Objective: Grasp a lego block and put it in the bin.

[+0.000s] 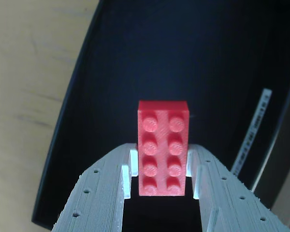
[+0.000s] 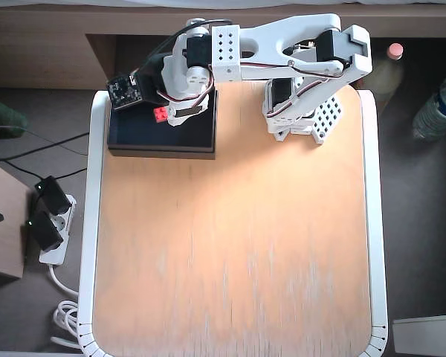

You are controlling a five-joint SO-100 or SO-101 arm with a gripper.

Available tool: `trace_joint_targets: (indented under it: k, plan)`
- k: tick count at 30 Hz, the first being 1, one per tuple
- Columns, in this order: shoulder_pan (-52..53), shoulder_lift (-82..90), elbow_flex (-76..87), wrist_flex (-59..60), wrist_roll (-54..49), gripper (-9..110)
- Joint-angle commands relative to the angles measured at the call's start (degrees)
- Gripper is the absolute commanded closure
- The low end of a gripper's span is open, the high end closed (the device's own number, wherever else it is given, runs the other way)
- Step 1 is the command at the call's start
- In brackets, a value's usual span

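The red lego block point(image 1: 162, 145) fills the middle of the wrist view, studs facing the camera, pinched between the tips of my white gripper point(image 1: 162, 153), which is shut on it. Beneath it lies the black bin point(image 1: 159, 58) with its dark floor and a white label strip point(image 1: 253, 128) along the right rim. Seen from overhead, the bin point(image 2: 163, 141) sits at the table's far left corner. The gripper point(image 2: 169, 115) hangs over the bin's back half with the lego block point(image 2: 161, 114) in it.
The arm's base point(image 2: 305, 111) stands at the back of the table, right of the bin. The wooden tabletop point(image 2: 238, 253) has a raised white rim point(image 2: 91, 223). Bottles point(image 2: 440, 108) and a power strip point(image 2: 48, 223) lie off the table.
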Motion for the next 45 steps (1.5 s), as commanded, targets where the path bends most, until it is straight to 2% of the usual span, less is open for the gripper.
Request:
trace_joint_targets:
  k: [1, 5, 9, 14, 22, 26, 32, 45]
  plan:
    - [1.2, 0.3, -0.4, -2.8, 0.6, 97]
    - [1.1, 0.4, -0.4, -2.8, 0.5, 91]
    - [1.1, 0.9, -0.6, -2.8, 1.1, 80]
    - [-0.3, 3.5, -0.6, -2.8, -0.4, 79]
    - [-9.0, 14.7, -0.7, -2.8, -8.8, 79]
    - [-15.9, 20.6, -0.7, -2.8, -13.5, 82]
    - [-26.6, 29.3, -0.6, -2.8, -18.5, 100]
    - [-52.4, 41.4, 4.9, -2.7, -19.7, 101]
